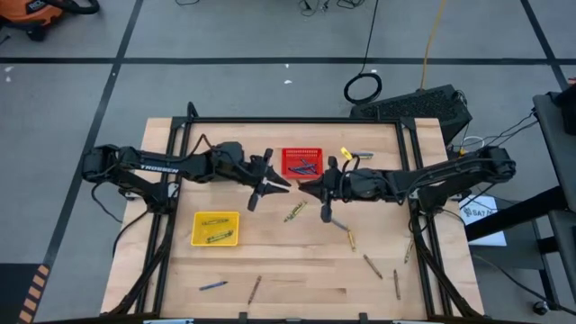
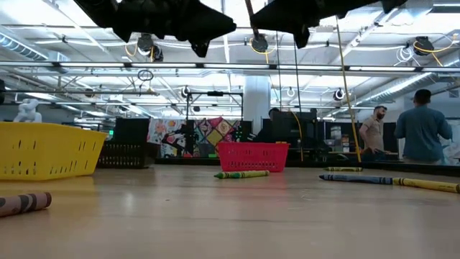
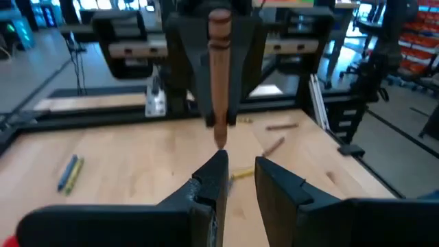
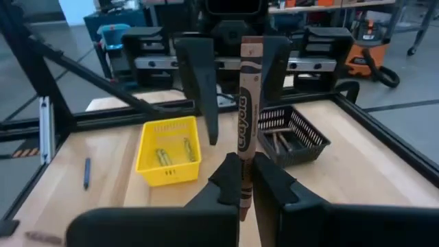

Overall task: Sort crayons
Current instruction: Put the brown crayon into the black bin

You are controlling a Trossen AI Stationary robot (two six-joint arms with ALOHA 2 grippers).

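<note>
**Brown crayon pinched upright between the two arms, above mid-tabletop**

Near the front edge of the tabletop (image 1: 297, 270) lie loose crayons: a blue crayon (image 1: 212, 285) and a brown one (image 1: 255, 288) toward the front left, several more scattered toward the front right. The yellow basket (image 1: 215, 229) sits left of centre with yellow-green crayons inside.

Above the middle of the tabletop the two arms meet nose to nose. The right pincer (image 4: 241, 180) is pressed together on the lower end of a brown crayon (image 4: 246, 113), which stands up from between its fingers toward the other arm. The left pincer (image 3: 240, 171) is spread, its fingers apart and holding nothing; from its own camera the tip of that crayon hangs just beyond the gap between its fingertips, not touching them.

A yellow-green crayon (image 1: 294, 211) lies on the wood just below the meeting point.

Farther back stands the red basket (image 1: 301, 162) with dark crayons in it, and a black basket (image 4: 291, 134) shows in the right wrist view.
</note>
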